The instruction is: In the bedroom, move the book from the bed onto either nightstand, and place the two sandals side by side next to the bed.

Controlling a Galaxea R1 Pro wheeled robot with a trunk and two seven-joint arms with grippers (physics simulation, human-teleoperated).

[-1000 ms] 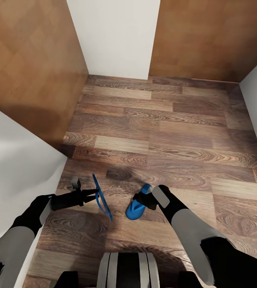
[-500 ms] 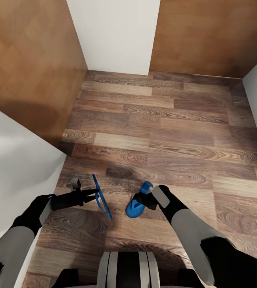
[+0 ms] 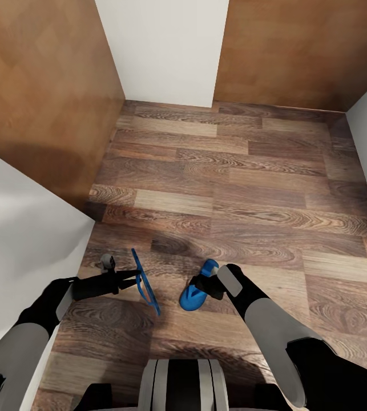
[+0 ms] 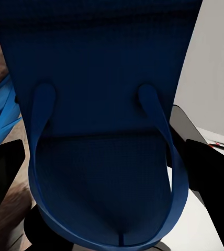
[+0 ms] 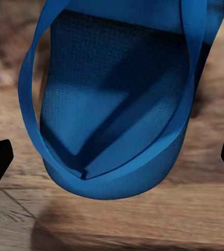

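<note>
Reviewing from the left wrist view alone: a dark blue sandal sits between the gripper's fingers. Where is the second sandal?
Observer: The right sandal lies below the right gripper, on the plank floor.
Operator: How is mine oriented?
Observer: In the head view, the left sandal at the left gripper is turned on edge.
Operator: What is ahead?
Observer: A white wall between two brown panels.

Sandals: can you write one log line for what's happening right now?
left gripper: holding sandal edge-up | right gripper: open above second sandal | below: wood floor
</note>
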